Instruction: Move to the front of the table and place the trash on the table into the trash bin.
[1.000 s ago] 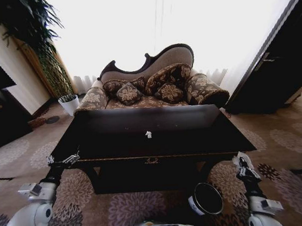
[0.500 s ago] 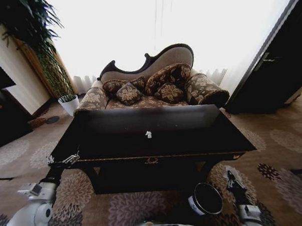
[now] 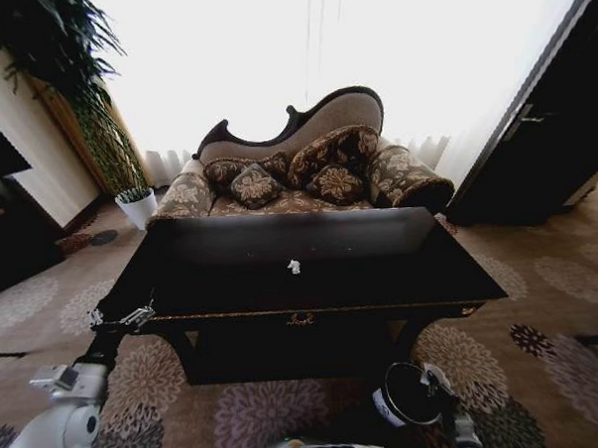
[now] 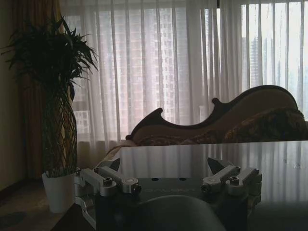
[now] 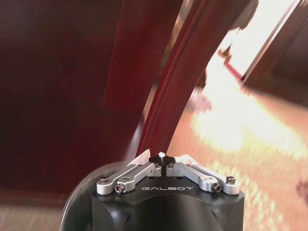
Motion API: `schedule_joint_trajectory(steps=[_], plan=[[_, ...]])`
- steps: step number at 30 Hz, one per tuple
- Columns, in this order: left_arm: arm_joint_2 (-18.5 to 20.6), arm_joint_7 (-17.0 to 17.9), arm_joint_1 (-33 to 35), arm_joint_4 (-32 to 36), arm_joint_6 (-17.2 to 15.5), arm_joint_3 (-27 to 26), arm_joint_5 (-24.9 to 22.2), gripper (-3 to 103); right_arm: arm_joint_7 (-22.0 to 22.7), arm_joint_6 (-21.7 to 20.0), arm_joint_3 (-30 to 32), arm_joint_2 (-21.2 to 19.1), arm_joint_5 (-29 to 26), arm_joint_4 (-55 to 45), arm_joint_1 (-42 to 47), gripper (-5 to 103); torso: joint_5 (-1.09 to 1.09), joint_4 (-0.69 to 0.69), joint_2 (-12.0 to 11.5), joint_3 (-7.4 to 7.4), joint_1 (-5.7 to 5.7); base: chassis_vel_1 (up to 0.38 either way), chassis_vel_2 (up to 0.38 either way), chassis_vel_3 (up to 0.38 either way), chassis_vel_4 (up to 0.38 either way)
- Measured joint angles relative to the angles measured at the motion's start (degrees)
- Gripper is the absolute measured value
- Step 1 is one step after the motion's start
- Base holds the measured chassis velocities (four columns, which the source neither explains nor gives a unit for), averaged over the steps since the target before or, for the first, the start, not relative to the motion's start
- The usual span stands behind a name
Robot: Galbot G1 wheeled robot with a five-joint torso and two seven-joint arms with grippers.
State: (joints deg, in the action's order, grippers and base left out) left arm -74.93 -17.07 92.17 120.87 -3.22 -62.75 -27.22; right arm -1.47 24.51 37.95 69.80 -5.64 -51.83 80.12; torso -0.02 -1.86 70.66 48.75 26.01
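Low beside the trash bin [image 3: 408, 394], the right claw [image 5: 162, 159] is pinched closed on a thin scrap, while the left claw [image 4: 164, 169] gapes empty at the desk's [image 3: 400, 269] corner.

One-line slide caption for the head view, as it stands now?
Facing the table with one white trash scrap on top; right gripper over the trash bin, left gripper at the table's corner.

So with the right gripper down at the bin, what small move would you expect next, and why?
Probably release: the right gripper sits at the rim of the trash bin with its fingers pinched together, so opening them there would drop the scrap it holds. A white scrap remains on the table; the left gripper is at its left edge.
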Motion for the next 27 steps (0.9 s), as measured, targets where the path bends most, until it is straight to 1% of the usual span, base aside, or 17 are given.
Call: schedule_joint_trajectory(steps=[3,8,16,18,25,26,27], plan=[[-0.12,-0.01,0.50,0.87,-0.01,-0.52,-0.23,100,0.00,-1.76,-3.48,-0.26,-1.22,5.43,-2.81,0,0.01,0.00,0.00,0.00,0.00,0.000,0.000,0.000,0.000],[-0.03,0.00,0.89,1.84,-0.12,-1.66,-0.90,100,0.48,-2.26,-5.44,0.35,-0.87,8.93,-5.35,0,0.00,0.01,0.00,0.00,0.00,0.000,0.000,0.000,0.000],[0.38,0.00,1.07,2.73,-0.22,-2.81,-1.51,100,0.60,-2.51,-6.62,0.39,-0.87,12.05,-7.25,0,0.00,0.00,0.00,0.00,0.00,0.000,0.000,0.000,0.000],[0.74,0.01,1.07,3.81,-0.50,-3.51,-2.31,100,0.62,-2.51,-6.96,0.17,-0.87,12.81,-8.19,0,0.00,0.00,0.00,0.00,0.00,0.000,0.000,0.000,0.000],[1.49,0.00,1.18,5.08,-0.76,-4.99,-3.41,100,0.74,-2.91,-7.98,-0.32,-0.84,13.07,-9.14,0,0.00,0.00,0.00,0.00,0.00,0.000,0.000,0.000,0.000],[1.60,0.00,1.20,5.14,-0.77,-5.23,-3.55,100,0.77,-3.15,-8.22,-0.30,-0.84,12.99,-9.14,-2,0.01,0.00,0.00,0.00,0.00,0.000,0.000,0.000,0.000],[1.65,0.00,1.21,5.19,-0.77,-5.39,-3.64,100,0.83,-3.29,-8.32,-0.27,-0.84,12.97,-9.14,2,0.00,0.00,0.00,0.00,0.00,0.000,0.000,0.000,0.000]])
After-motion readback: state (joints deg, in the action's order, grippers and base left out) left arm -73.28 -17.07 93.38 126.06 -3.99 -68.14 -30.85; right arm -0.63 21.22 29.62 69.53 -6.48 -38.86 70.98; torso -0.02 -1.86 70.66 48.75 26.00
